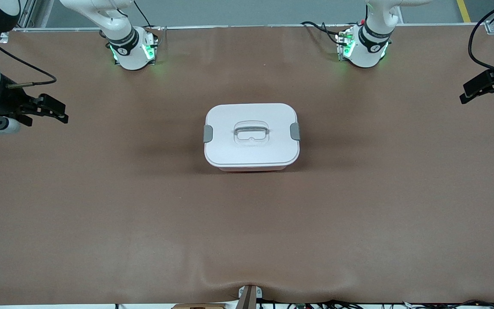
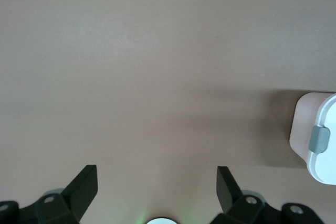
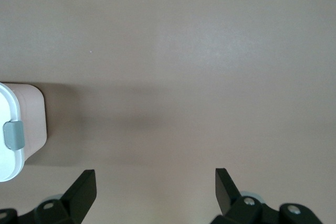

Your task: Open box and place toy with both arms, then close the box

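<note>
The box (image 1: 251, 136) stands shut in the middle of the table, with its white lid on, a grey clip (image 1: 208, 133) at each end and a clear handle (image 1: 251, 132) on top. The toy is out of view. My right gripper (image 1: 60, 112) is open and empty over the bare table toward the right arm's end. My left gripper (image 1: 465, 93) is open and empty over the left arm's end. The left wrist view shows open jaws (image 2: 156, 179) with the box's end (image 2: 303, 124) off to one side. The right wrist view shows open jaws (image 3: 155, 179) and the box's other end (image 3: 31, 121).
The brown table cover (image 1: 144, 214) spreads all round the box. The two arm bases (image 1: 132, 49) (image 1: 365, 47) stand along the table edge farthest from the front camera. Cables run along the near edge (image 1: 315, 304).
</note>
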{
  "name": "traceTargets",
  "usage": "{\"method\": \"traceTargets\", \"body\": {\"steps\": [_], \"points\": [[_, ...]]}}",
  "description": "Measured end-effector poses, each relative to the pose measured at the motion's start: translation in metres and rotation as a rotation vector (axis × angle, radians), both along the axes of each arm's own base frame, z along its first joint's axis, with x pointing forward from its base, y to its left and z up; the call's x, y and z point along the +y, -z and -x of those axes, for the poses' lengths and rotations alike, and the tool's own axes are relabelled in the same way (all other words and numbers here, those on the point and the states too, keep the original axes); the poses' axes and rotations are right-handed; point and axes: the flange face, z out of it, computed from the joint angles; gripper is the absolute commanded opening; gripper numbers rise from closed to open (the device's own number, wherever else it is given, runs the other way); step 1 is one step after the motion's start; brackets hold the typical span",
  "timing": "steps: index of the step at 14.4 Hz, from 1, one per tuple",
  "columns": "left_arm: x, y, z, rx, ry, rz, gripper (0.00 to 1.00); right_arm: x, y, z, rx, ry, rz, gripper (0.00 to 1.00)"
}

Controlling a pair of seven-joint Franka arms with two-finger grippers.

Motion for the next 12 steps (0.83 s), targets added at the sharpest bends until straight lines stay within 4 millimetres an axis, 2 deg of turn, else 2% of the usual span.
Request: {"method": "traceTargets", "body": {"steps": [12], "points": [[-0.0053,0.009,-0.0092,-0.004,0.009,-0.001,1.0,-0.0013,-0.0006,-0.0008,-0.007,0.003,0.0,1.0]]}}
